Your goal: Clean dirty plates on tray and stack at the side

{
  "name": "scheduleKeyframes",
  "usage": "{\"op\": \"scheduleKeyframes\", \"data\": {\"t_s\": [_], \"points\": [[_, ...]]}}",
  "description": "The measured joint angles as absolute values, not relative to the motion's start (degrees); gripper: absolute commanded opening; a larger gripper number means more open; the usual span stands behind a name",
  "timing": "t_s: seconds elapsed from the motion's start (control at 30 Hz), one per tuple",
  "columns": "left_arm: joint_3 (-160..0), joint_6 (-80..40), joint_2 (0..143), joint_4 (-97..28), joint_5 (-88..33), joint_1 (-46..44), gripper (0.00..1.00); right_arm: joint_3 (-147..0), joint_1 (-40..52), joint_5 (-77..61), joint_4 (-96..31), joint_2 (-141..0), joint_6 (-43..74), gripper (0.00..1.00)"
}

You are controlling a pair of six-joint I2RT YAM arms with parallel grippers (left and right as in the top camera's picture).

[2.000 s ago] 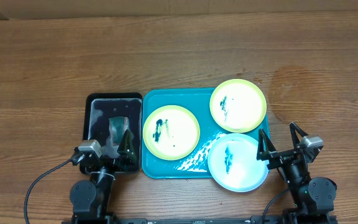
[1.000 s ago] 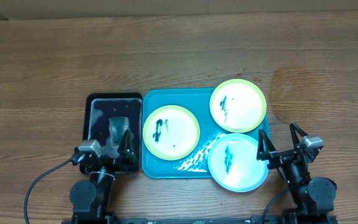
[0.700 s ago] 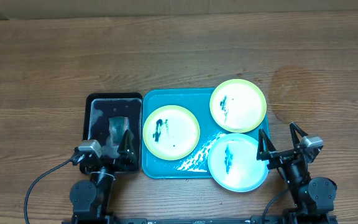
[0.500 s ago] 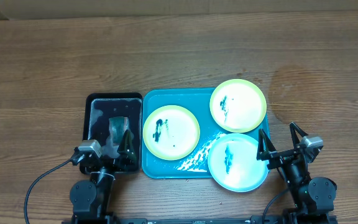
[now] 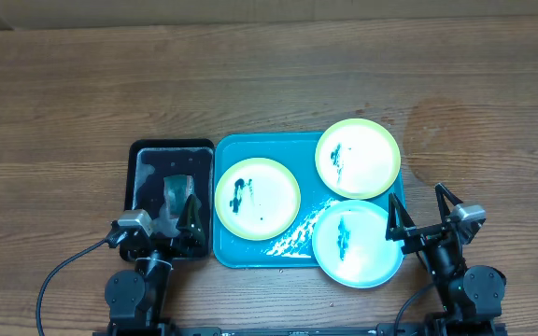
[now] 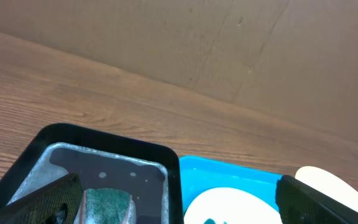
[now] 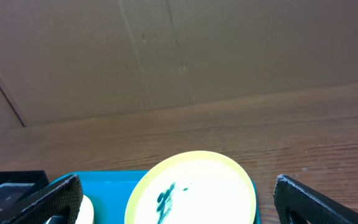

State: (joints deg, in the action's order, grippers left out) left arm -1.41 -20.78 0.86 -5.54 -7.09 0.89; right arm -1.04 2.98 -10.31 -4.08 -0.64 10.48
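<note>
The wooden table fills the overhead view. On it, a little toward 5 o'clock from the middle, lies the turquoise tray, and all three plates are on it, none stacked. Seen from the tray's centre, one yellow-green plate lies at 9 o'clock, the second yellow-green plate at 2 o'clock with its edge over the tray's rim, and the light blue plate at 5 o'clock, reaching past the corner of the tray. Each plate carries a dark teal smear on its white centre. The two right-hand plates lie very close to each other (I cannot tell if they touch).

Just beside the tray, at its 9 o'clock, is a smaller black tray with a green sponge in it.

The left gripper hangs over the near end of the black tray, its fingers spread wide and holding nothing. The right gripper is at 3 o'clock of the blue plate, its fingers also wide and empty.
</note>
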Motion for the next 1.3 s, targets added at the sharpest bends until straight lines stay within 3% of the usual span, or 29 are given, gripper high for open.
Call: {"op": "scheduleKeyframes", "data": {"t_s": [0.53,0.7,1.13,1.3], "points": [[-1.4,-20.8,0.9,-5.5,-7.1,0.9,1.00,-1.1,3.0,-14.4,-4.3,-0.6,10.5,1.00],[-1.4,-20.8,0.9,-5.5,-7.1,0.9,0.99,-5.7,3.0,-16.4,-10.6,-3.0,10.4,1.00],[-1.4,-20.8,0.9,-5.5,-7.1,0.9,1.00,-38.3,3.0,-18.9,-33.5,-37.2,9.2,1.00],[-1.4,-20.8,0.9,-5.5,-7.1,0.9,0.99,-56.1,2.9,-23.2,-50.5,-55.6,9.0,1.00]]}}
